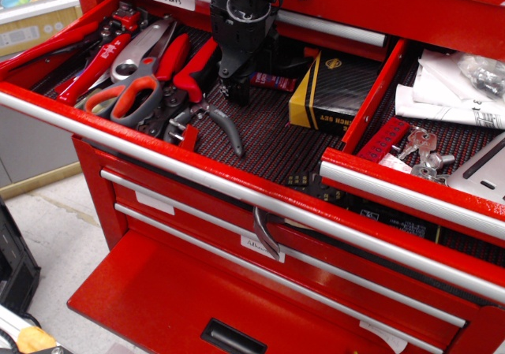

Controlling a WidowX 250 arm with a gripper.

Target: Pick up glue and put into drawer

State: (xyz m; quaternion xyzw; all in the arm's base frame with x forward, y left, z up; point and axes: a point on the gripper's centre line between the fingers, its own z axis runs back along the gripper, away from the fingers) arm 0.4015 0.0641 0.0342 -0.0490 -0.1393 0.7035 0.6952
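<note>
The glue (274, 81) is a small tube with a red label, lying on the dark mat of the open top drawer (158, 146). Only its back end shows; the nozzle end is hidden behind my gripper. My black gripper (234, 94) hangs down over that nozzle end, with its fingers (224, 91) slightly apart and low over the mat, on either side of the tube. The tube still lies flat on the mat.
A black-and-yellow box (331, 94) lies right of the glue. Red-handled pliers (193, 70) and scissors (130, 94) lie to the left. A red divider (371, 102) separates a compartment with keys (426, 145) and papers (450, 94). A lower drawer (158, 299) stands open.
</note>
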